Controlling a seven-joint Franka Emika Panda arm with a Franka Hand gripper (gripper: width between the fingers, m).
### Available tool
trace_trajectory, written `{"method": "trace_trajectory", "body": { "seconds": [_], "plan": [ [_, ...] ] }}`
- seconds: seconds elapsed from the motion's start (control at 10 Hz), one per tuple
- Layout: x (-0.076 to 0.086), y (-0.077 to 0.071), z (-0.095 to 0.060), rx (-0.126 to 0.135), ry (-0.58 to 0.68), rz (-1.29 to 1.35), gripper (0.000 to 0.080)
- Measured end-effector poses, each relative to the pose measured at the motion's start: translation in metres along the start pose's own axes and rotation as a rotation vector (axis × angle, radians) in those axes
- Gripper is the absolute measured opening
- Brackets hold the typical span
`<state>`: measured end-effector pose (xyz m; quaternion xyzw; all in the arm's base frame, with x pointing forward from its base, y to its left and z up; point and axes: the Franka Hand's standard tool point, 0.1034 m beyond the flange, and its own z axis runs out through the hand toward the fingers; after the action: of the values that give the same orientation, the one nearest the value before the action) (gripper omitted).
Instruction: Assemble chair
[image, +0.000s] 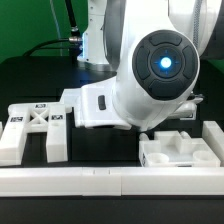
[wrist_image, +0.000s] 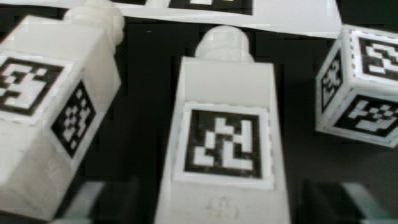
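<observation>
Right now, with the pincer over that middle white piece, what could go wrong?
The pincer straddles the middle leg with gaps on both sides, so closing off-centre could twist or nudge it. A long tagged piece and a tagged block lie close beside it, so the pincer might bump one.

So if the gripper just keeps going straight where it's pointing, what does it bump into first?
Most likely the middle chair piece, the long white one with a tag. It sits right between the fingers of the gripper in the wrist view, though depth is hard to judge.
</observation>
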<state>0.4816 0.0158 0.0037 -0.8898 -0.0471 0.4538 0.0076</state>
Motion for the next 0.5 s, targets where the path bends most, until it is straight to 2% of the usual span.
{"method": "trace_trajectory", "body": {
  "seconds": [0.1, 0.5],
  "plan": [
    [-0.0002, 0.0001, -0.0002, 0.000, 0.000, 0.000, 0.0287],
    [0.0004, 0.0006, -0.0043, 0.001, 0.007, 0.001, 0.0289]
  ]
}}
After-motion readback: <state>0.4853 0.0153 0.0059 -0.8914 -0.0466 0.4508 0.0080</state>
